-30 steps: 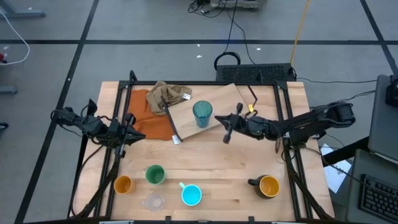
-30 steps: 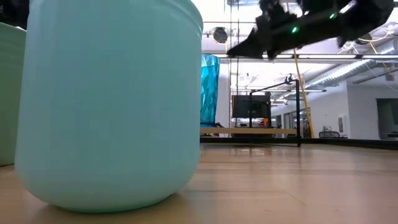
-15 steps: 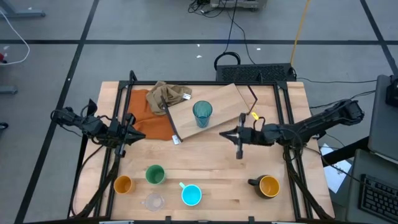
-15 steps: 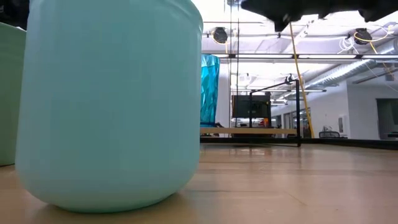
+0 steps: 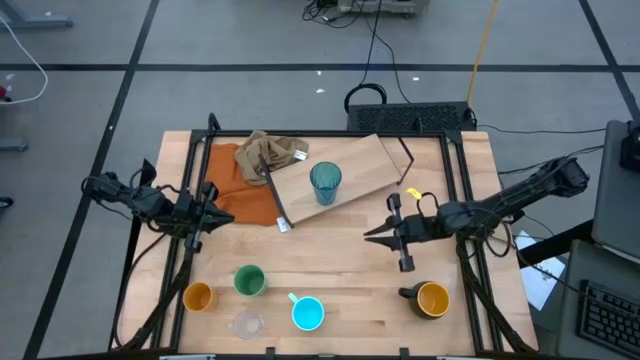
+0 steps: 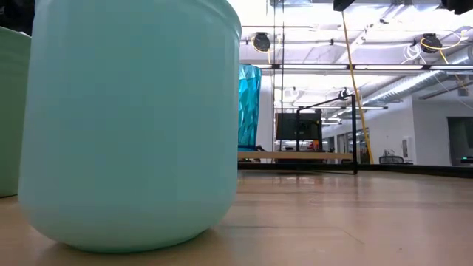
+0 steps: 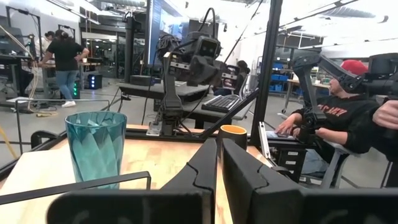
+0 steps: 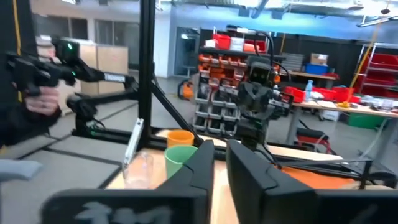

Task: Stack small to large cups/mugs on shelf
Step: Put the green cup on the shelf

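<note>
From my overhead feed, the teal tumbler (image 5: 325,183) stands upright on the shelf (image 5: 350,172) at the far middle of the bench (image 5: 350,285), beside the orange cloth (image 5: 232,190). Along the near edge I see the orange cup (image 5: 198,296), green cup (image 5: 249,281), clear glass (image 5: 246,324) and light-blue mug (image 5: 308,314) grouped at left, and the black mug (image 5: 428,298) alone at right. My right gripper (image 5: 400,232) hangs empty between shelf and black mug. My left gripper (image 5: 207,217) waits over the cloth's edge.

At bench level, the light-blue mug (image 6: 129,122) fills the left half of the frame, the tumbler (image 6: 249,107) on the shelf (image 6: 295,156) behind.

My left wrist feed shows jaws pressed together, empty, facing the black mug.

My right wrist feed shows jaws parted by a narrow gap, empty, with the green cup (image 8: 180,160), orange cup (image 8: 180,137) and glass (image 8: 140,168) ahead.
</note>
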